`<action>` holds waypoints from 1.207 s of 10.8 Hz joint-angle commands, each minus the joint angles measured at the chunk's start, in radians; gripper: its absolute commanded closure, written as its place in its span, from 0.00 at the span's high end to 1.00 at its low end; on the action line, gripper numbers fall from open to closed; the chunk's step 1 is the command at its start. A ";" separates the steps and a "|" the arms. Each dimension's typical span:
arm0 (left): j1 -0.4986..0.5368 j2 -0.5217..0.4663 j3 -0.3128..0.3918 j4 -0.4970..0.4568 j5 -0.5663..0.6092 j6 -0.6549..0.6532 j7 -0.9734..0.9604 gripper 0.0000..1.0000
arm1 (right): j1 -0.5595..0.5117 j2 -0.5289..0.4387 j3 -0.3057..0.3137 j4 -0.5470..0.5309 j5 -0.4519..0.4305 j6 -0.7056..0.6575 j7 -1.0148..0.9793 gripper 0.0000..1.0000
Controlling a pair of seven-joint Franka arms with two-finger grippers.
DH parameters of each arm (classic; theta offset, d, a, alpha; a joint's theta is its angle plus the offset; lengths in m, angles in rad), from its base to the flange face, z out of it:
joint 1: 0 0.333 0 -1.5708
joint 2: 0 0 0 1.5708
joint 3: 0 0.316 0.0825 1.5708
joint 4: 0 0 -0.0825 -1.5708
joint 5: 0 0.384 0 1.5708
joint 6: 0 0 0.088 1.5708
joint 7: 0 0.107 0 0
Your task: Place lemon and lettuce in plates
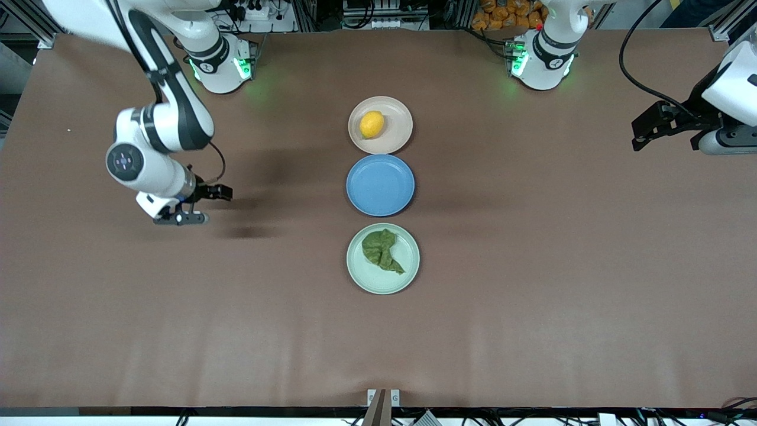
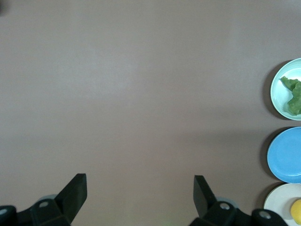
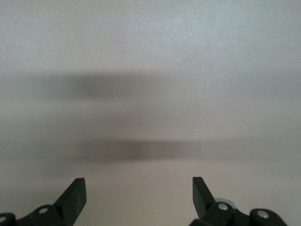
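Observation:
The yellow lemon (image 1: 371,124) lies in the beige-pink plate (image 1: 397,127), the plate nearest the robots' bases. The dark green lettuce (image 1: 381,249) lies in the pale mint green plate (image 1: 378,281), nearest the front camera. My right gripper (image 1: 213,205) is open and empty over bare table toward the right arm's end. My left gripper (image 1: 636,136) is open and empty over the left arm's end. The left wrist view shows its gripper (image 2: 139,188) open, with the lettuce (image 2: 294,94), the mint plate (image 2: 277,101), the lemon (image 2: 296,212) and the beige plate (image 2: 277,207) at its edge. The right wrist view shows only its open gripper (image 3: 138,190) over table.
An empty blue plate (image 1: 380,184) sits between the two other plates in one row at the table's middle; it also shows in the left wrist view (image 2: 284,155). The brown table (image 1: 532,266) stretches wide on both sides of the row.

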 commanded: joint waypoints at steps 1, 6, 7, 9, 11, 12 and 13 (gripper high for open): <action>0.015 -0.014 -0.003 -0.008 -0.008 -0.005 0.017 1.00 | -0.001 -0.166 0.005 -0.103 -0.010 -0.011 -0.004 1.00; 0.015 -0.014 -0.001 -0.007 -0.008 -0.005 0.017 1.00 | 0.036 -0.221 -0.084 0.138 -0.012 -0.091 -0.071 1.00; 0.015 -0.014 -0.001 -0.007 -0.008 -0.005 0.017 1.00 | 0.035 -0.217 -0.084 0.245 -0.012 -0.192 -0.088 1.00; 0.015 -0.014 -0.001 -0.007 -0.008 -0.005 0.019 1.00 | 0.038 -0.215 -0.085 0.405 -0.010 -0.364 -0.075 1.00; 0.015 -0.014 0.004 -0.007 -0.006 -0.005 0.020 1.00 | 0.038 -0.215 -0.108 0.511 -0.009 -0.439 -0.084 1.00; 0.015 -0.014 0.004 -0.007 -0.006 -0.005 0.020 1.00 | 0.039 -0.214 -0.116 0.569 -0.004 -0.499 -0.084 1.00; 0.015 -0.014 0.004 -0.007 -0.006 -0.005 0.020 1.00 | 0.039 -0.208 -0.116 0.635 0.002 -0.587 -0.079 1.00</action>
